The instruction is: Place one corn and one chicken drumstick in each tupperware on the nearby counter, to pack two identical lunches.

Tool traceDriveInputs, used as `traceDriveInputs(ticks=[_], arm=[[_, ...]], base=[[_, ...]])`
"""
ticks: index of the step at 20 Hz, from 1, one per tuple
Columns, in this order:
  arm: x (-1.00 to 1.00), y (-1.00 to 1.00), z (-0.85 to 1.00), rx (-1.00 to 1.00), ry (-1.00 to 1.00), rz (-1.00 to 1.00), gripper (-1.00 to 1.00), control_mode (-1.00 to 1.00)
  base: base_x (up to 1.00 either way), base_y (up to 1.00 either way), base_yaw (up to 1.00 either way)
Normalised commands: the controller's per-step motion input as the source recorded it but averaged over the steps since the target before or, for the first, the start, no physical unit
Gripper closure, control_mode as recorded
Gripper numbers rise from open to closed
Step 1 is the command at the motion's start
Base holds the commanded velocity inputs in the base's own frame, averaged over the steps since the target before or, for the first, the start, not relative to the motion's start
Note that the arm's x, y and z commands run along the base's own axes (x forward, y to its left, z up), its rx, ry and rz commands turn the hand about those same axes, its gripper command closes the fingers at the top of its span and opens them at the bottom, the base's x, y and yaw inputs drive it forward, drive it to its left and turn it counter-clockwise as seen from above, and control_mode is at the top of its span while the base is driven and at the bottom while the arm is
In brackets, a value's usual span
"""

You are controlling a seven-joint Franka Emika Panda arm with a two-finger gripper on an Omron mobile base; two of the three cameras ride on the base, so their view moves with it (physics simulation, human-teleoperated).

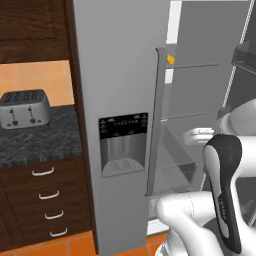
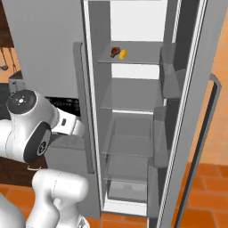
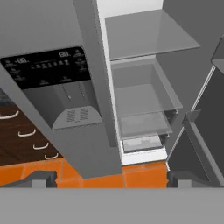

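A: Where's the food?
B: The corn (image 2: pixel 124 54) and chicken drumstick (image 2: pixel 115 51) sit side by side on the fridge's top shelf (image 2: pixel 133 58).
A: Jaws?
B: Spread, empty. Reach high and level, then close on one item only.

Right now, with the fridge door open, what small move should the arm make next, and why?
Probably raise the pincer toward the top shelf. The corn and a drumstick lie there side by side, while the hand view looks down at the lower shelves and floor. The pincer is open and holds nothing, so reaching up comes first.
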Motion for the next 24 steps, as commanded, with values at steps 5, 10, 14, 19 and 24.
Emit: traceDriveInputs(ticks=[5,10,14,19,24], arm=[[0.0,0.0,0.0,0.0,0.0,0.0,-1.0,1.0],[0.0,0.0,0.0,0.0,0.0,0.0,-1.0,1.0],[0.0,0.0,0.0,0.0,0.0,0.0,-1.0,1.0],[0.0,0.0,0.0,0.0,0.0,0.0,-1.0,1.0],[0.0,0.0,0.0,0.0,0.0,0.0,-1.0,1.0]], base=[[0.05,-0.07,0.01],[0.18,-0.27,0.06],[0.14,-0.27,0.1],[0.01,-0.27,0.02],[0.04,-0.55,0.0]])
